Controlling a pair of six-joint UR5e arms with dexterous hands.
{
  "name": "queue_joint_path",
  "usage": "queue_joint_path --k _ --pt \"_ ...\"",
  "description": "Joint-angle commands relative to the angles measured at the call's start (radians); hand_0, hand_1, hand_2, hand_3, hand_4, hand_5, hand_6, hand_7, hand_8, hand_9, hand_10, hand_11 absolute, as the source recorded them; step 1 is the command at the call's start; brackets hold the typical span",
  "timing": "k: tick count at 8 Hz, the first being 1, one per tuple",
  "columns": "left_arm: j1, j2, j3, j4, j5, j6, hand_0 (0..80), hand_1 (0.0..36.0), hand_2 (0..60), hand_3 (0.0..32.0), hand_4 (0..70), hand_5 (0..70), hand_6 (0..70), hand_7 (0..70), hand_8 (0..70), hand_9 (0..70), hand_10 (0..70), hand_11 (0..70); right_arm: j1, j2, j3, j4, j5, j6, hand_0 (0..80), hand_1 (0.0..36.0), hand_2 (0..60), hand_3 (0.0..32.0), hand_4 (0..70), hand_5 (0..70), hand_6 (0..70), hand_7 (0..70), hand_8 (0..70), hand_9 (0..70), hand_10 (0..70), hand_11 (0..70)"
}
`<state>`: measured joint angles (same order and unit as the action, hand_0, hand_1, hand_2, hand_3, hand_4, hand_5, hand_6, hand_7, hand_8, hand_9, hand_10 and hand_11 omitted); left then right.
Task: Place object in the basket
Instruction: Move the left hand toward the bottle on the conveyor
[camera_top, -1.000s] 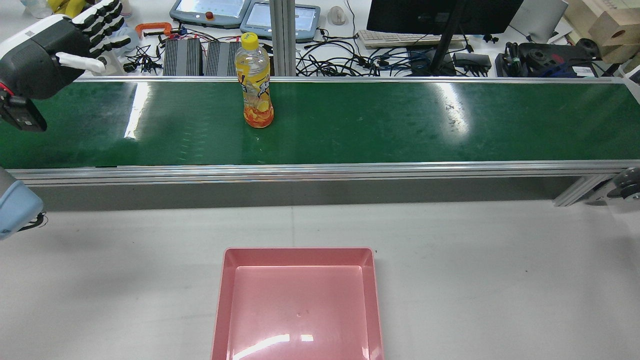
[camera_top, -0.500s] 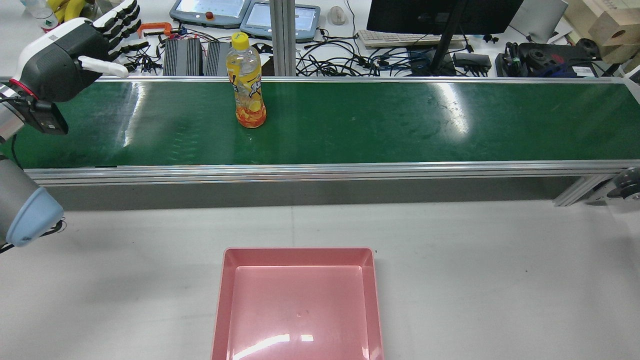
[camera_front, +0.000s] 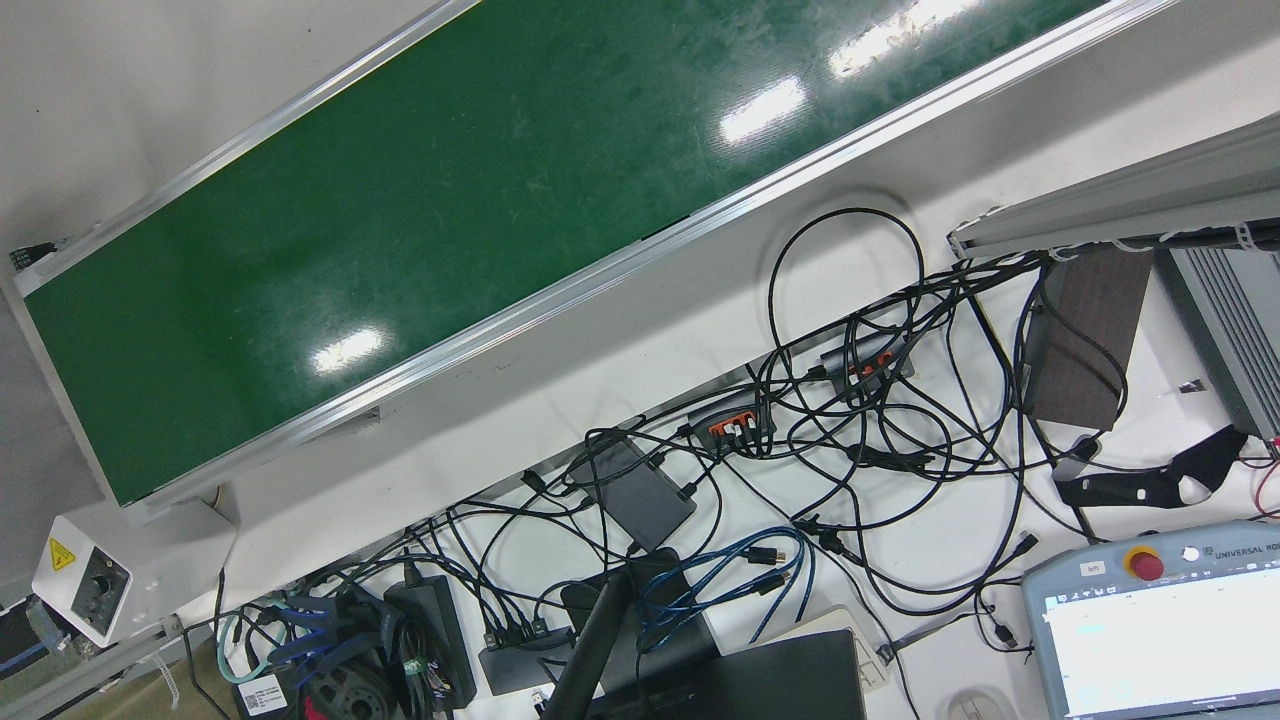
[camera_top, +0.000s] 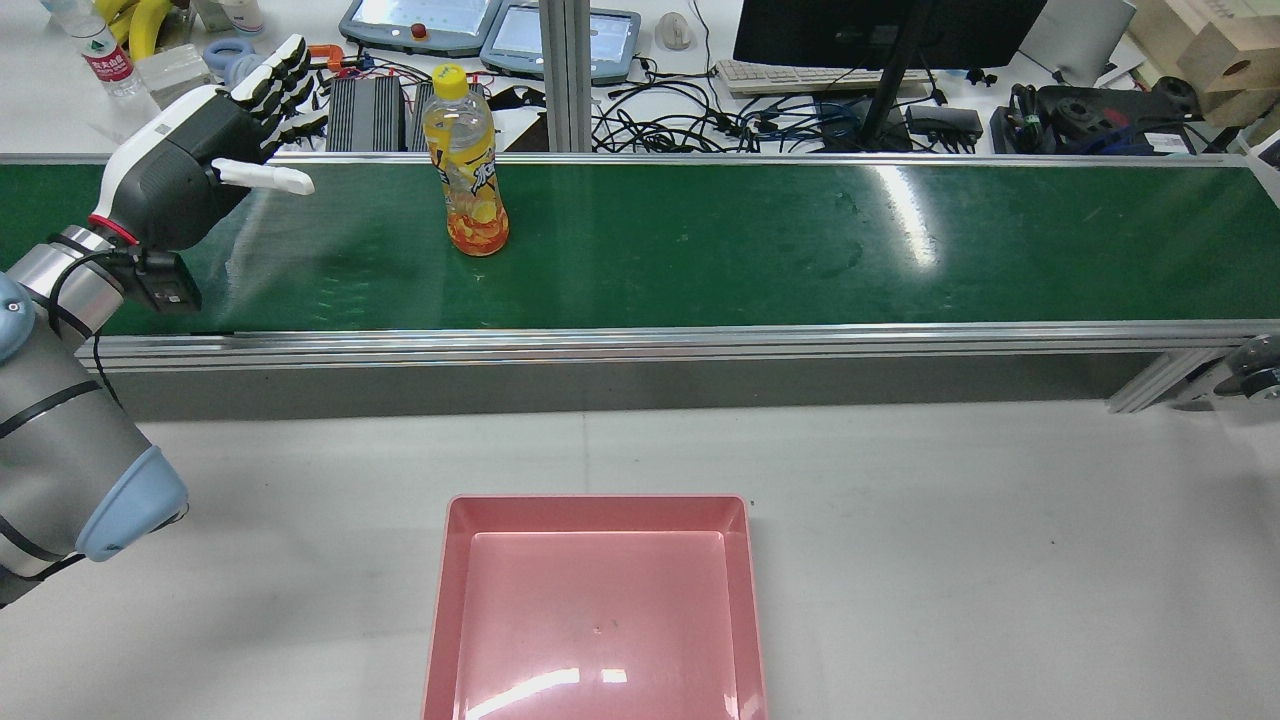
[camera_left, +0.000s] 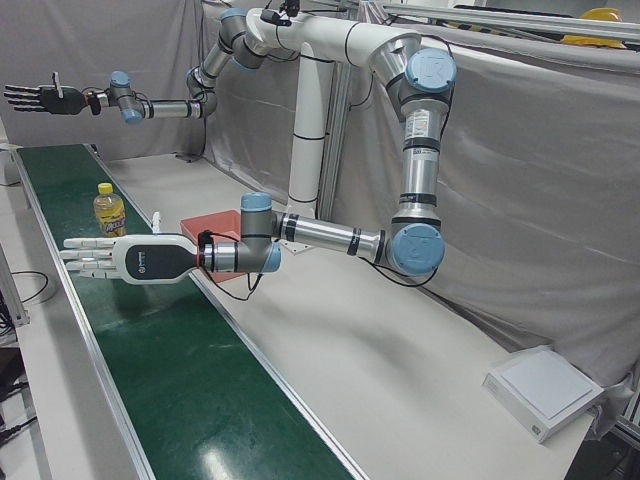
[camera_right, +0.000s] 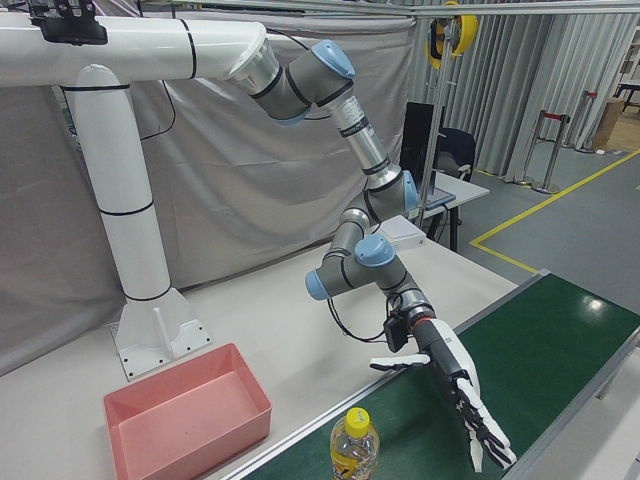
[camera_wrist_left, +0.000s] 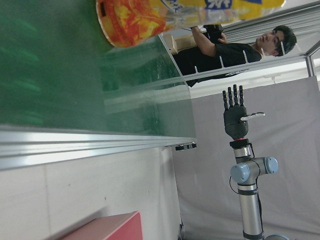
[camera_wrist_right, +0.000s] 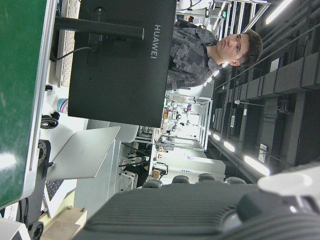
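A yellow-capped bottle of orange drink (camera_top: 466, 165) stands upright on the green conveyor belt (camera_top: 760, 250), also seen as bottle (camera_left: 109, 210) and bottle (camera_right: 352, 447). My left hand (camera_top: 200, 150) hovers over the belt's left part, open with fingers spread, a short gap left of the bottle; the same hand (camera_left: 120, 258) and hand (camera_right: 455, 400) shows from the front corners. The pink basket (camera_top: 455, 600) sits empty on the white table in front of the belt. My right hand (camera_left: 40, 98) is raised far down the belt, open, holding nothing.
Behind the belt lie cables (camera_front: 850, 430), teach pendants (camera_top: 420, 25), a monitor (camera_top: 880, 30) and a keyboard. A vertical aluminium post (camera_top: 565, 75) stands just behind the bottle. A person (camera_wrist_left: 235, 50) stands beyond the belt. The white pedestal (camera_right: 130, 250) rises near the basket.
The bottle has travelled left along the belt. My left hand has swung right and lower, closing the gap to the bottle, still open.
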<state>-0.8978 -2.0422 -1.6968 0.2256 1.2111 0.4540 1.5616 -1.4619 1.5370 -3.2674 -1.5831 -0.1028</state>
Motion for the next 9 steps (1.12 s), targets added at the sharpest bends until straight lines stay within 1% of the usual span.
queue_joint_path --k 1,3,6,8,9 --pt "-0.001 -0.009 0.002 -0.003 -0.024 0.054 46.7 10.1 0.0 0.0 0.0 2.2 0.0 0.0 0.3 2.8 7.9 13.2 0.0 0.0 0.0 0.0 0.0 0.0 0.0 0.0 0.0 0.0 0.0 0.0 0.0 0.0 0.0 0.0 0.0 0.0" --pt "0.0 -0.01 0.018 -0.015 -0.025 0.093 46.1 10.0 0.0 0.0 0.0 2.1 0.0 0.0 0.7 3.3 7.8 13.0 0.0 0.0 0.0 0.0 0.0 0.0 0.0 0.0 0.0 0.0 0.0 0.0 0.0 0.0 0.0 0.0 0.0 0.0" --pt "0.005 -0.012 0.017 -0.041 -0.019 0.084 46.2 10.3 0.0 0.0 0.0 3.0 0.0 0.0 0.8 3.5 7.3 12.3 0.0 0.0 0.0 0.0 0.0 0.0 0.0 0.0 0.0 0.0 0.0 0.0 0.0 0.0 0.0 0.0 0.0 0.0" --pt "0.033 -0.015 0.019 -0.037 -0.012 0.084 46.2 10.7 0.0 0.0 0.0 3.6 0.0 0.0 1.1 4.0 7.3 12.3 0.0 0.0 0.0 0.0 0.0 0.0 0.0 0.0 0.0 0.0 0.0 0.0 0.0 0.0 0.0 0.0 0.0 0.0" --pt "0.063 -0.015 0.019 -0.035 -0.012 0.084 46.0 10.6 0.5 0.0 0.0 3.7 0.0 0.0 1.4 4.3 7.1 11.9 0.0 0.0 0.0 0.0 0.0 0.0 0.0 0.0 0.0 0.0 0.0 0.0 0.0 0.0 0.0 0.0 0.0 0.0"
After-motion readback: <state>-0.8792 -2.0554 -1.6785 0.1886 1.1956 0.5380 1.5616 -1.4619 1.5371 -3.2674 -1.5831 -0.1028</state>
